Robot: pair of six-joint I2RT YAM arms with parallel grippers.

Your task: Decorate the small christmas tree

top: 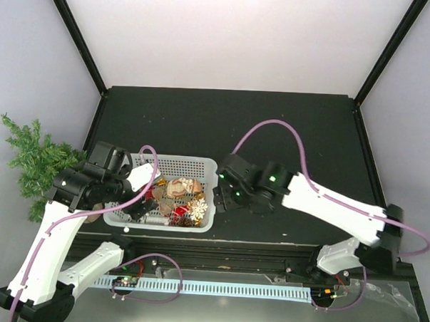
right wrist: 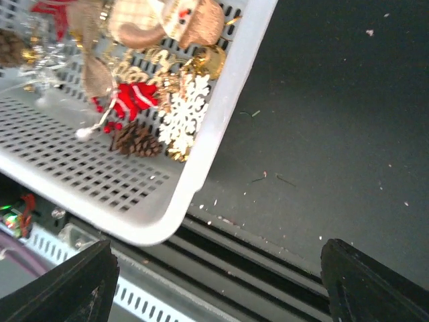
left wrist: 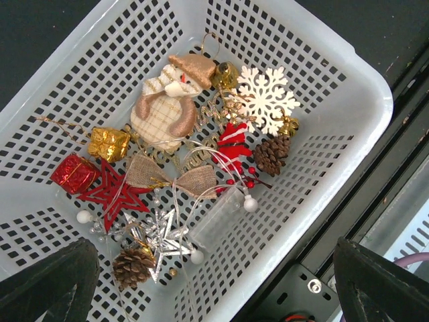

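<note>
**Both arms at the basket, nothing picked, tree undecorated**

I had the left arm (top: 93,180) poised over the left end of the white basket (top: 176,160). The left jaws were spread wide and empty, since every ornament I could see lay in that basket and the pick had to start there. The right arm (top: 271,185) sat at the basket's right end, above the rim and the dark table (top: 288,128). The right jaws were also wide, with nothing between them. I judged it was placed either to steady the basket or to take a second piece, but I could not tell which.

The small christmas tree (top: 33,160) stood at the far left edge of the table, just beyond the left arm. I saw no ornament on it, and the arm hid its base. Only the top view showed the tree; neither wrist camera did.

The left wrist view separated what looked like a blur from above: a snowman (left wrist: 164,100), a white snowflake (left wrist: 265,100), a pine cone (left wrist: 271,154), a red star (left wrist: 110,194) and a gold gift box (left wrist: 108,143). Their strings overlapped, so I reckoned one pick might drag a neighbour along. The right wrist view showed the basket's corner from outside, with the snowflake and pine cone close against its wall.
</note>
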